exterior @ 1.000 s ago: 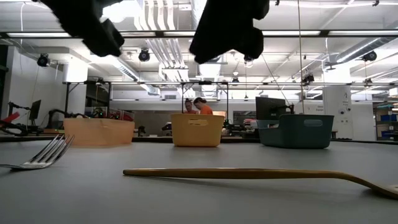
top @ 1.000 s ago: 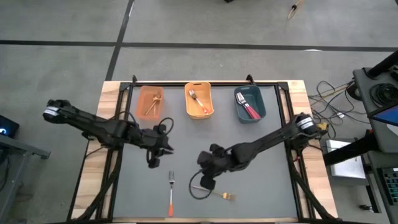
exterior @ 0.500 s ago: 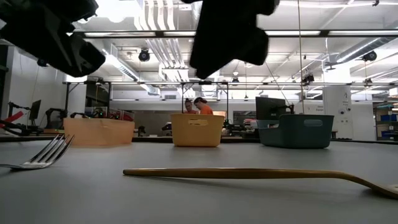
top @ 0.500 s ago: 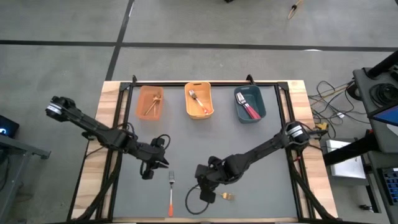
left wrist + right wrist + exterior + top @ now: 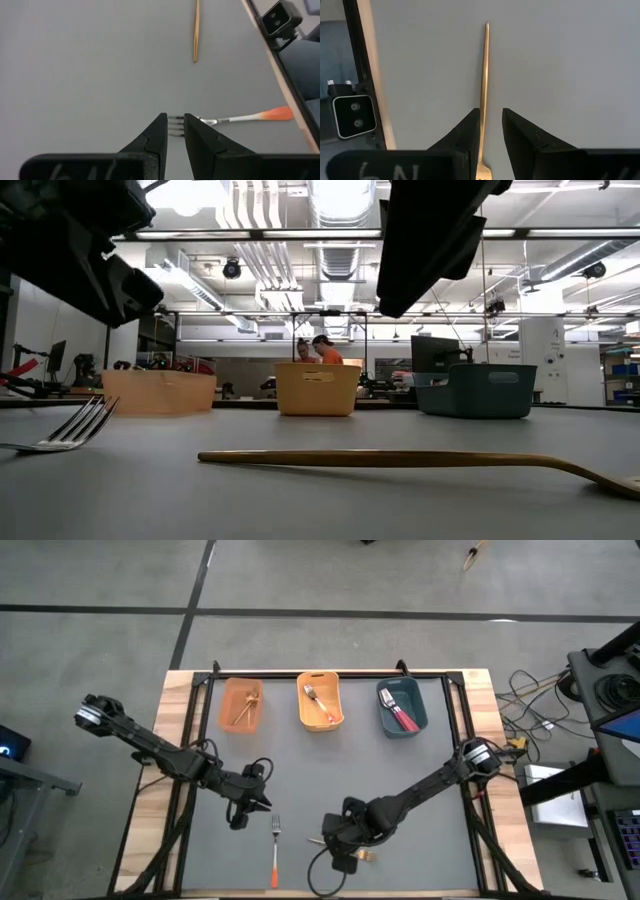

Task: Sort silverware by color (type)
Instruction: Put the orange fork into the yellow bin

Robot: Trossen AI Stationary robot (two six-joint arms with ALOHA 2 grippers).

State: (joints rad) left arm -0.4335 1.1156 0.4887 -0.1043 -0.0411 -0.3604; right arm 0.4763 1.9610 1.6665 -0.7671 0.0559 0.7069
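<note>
Two forks lie flat on the grey mat near its front edge. The orange-handled fork (image 5: 275, 850) points its silver tines (image 5: 175, 125) toward the bins. To its right is the all-gold fork (image 5: 352, 851). My left gripper (image 5: 240, 812) hovers above the mat just beyond the orange-handled fork's tines, its fingers a narrow gap apart and empty. My right gripper (image 5: 345, 846) hovers over the gold fork (image 5: 484, 65), also narrowly open and empty. In the low view both grippers (image 5: 70, 250) (image 5: 430, 240) stand well above the table.
Three small bins stand in a row at the far edge. The tan one (image 5: 241, 705) holds gold forks, the yellow-orange one (image 5: 320, 702) an orange-handled fork, the blue one (image 5: 401, 707) red-pink-handled forks. A small camera (image 5: 352, 115) sits at the table's front edge.
My left gripper has sunk and moved toward the near-left, ending just beyond the orange-handled fork's tines. My right gripper has moved toward the near edge and tipped further down, ending over the gold fork. Both forks lie where they were.
</note>
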